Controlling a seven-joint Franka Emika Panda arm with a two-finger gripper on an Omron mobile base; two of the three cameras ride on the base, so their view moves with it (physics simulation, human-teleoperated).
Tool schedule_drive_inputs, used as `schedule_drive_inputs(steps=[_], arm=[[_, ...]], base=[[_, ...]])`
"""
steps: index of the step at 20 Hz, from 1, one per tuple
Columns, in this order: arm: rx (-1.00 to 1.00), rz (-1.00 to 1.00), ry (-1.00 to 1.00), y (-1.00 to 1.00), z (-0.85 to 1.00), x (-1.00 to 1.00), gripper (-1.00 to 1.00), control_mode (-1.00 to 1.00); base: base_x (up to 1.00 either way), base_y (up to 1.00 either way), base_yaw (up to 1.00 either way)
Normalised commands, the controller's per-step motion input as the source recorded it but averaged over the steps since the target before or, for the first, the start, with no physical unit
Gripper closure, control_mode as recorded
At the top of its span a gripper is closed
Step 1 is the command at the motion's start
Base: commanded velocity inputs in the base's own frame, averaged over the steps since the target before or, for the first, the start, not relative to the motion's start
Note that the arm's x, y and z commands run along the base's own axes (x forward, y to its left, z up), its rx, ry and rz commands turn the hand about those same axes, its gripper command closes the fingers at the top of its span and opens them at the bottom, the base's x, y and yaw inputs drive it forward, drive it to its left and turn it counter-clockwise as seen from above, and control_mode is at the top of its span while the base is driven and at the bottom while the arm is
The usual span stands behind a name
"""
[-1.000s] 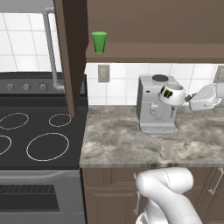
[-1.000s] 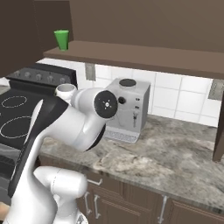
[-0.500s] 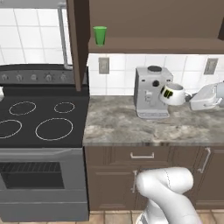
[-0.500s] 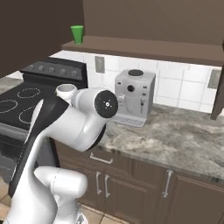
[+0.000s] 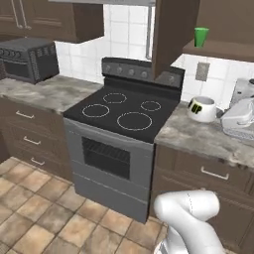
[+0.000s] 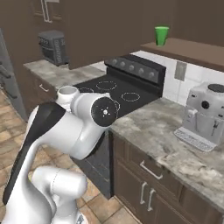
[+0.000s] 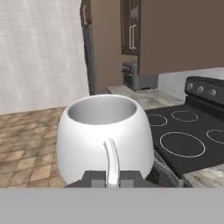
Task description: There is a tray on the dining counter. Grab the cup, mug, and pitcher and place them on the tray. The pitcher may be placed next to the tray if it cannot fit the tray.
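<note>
My gripper (image 7: 112, 178) is shut on the handle of the white mug (image 7: 87, 140), which stands upright right in front of the hand camera. In the left base view the mug (image 5: 201, 108) hangs above the counter to the right of the stove, with the gripper (image 5: 217, 113) reaching in from the right edge. The green cup (image 5: 201, 36) stands on a brown wall shelf above that counter, and in the right base view the cup (image 6: 161, 35) is at the top. The tray, the pitcher and the dining counter are out of view.
A black stove (image 5: 124, 111) sits between two stretches of marbled counter (image 5: 208, 139). A grey coffee machine (image 6: 203, 116) stands at the counter's right. A dark microwave (image 5: 27, 59) rests on the left counter. Tiled floor (image 5: 39, 208) lies in front of the cabinets.
The base has moved, so the whole scene shifted right: stove, microwave and floor now fill the views. The mug has stayed in the shut gripper.
</note>
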Motion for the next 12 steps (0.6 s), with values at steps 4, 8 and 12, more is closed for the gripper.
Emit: schedule_drive_inputs(steps=[4,8,12], arm=[[0.00,0.00,0.00,0.00,0.00,0.00,1.00,1.00],[0.00,0.00,0.00,0.00,0.00,0.00,1.00,1.00],[0.00,0.00,0.00,0.00,0.00,0.00,1.00,1.00]], base=[[-0.03,0.00,1.00],[-0.05,0.02,1.00],[-0.11,0.20,0.93]])
